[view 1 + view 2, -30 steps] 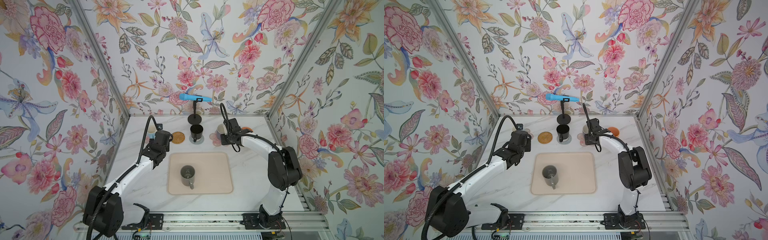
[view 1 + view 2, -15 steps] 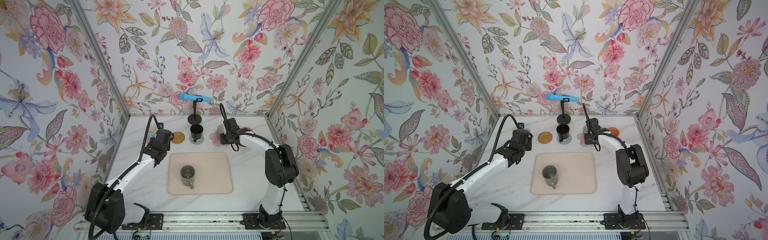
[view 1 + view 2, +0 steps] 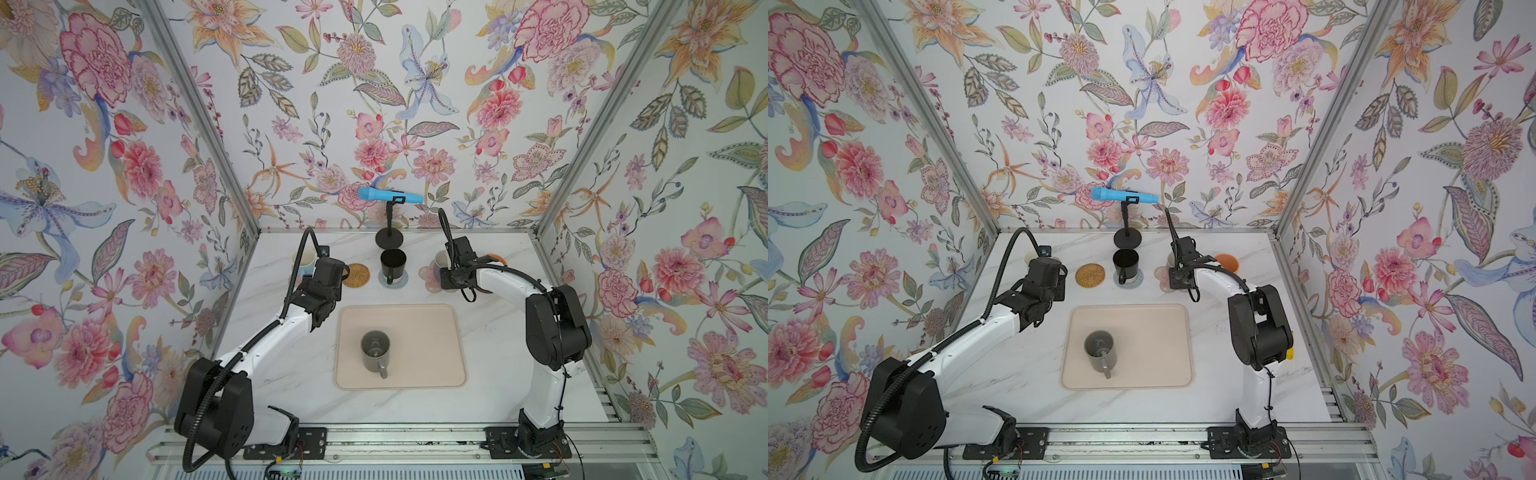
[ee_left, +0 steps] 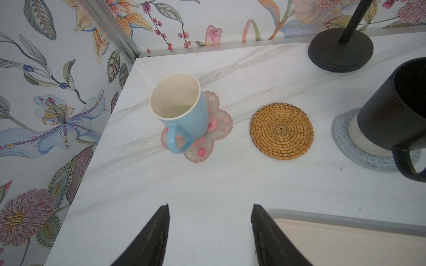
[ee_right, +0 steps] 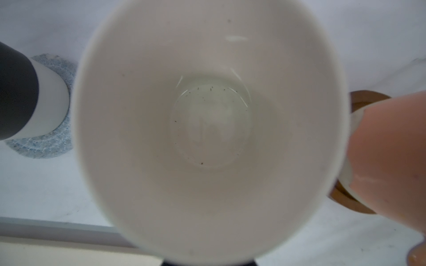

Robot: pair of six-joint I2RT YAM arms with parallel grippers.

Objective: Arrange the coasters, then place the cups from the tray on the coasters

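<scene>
My right gripper (image 3: 449,269) is shut on a cup with a white inside (image 5: 207,126), held over a pink flower coaster (image 3: 428,277); its fingers are hidden. My left gripper (image 4: 209,206) is open and empty, hovering over bare table short of the light blue cup (image 4: 182,108), which stands on the other pink flower coaster (image 4: 219,124). The rattan coaster (image 4: 281,131) is bare. A black cup (image 3: 392,262) stands on the grey-blue coaster (image 4: 352,147). An orange cup (image 3: 1227,262) rests on the dark brown disc (image 5: 345,200). A grey cup (image 3: 375,351) stands on the tray (image 3: 432,332).
A black stand base (image 3: 389,239) with a pole and a blue microphone (image 3: 388,195) stands at the back wall, just behind the black cup. Floral walls close in the table on three sides. The arm mounts sit along the front rail.
My right gripper with its cup has edged slightly left over the pink coaster. The left arm has barely moved.
</scene>
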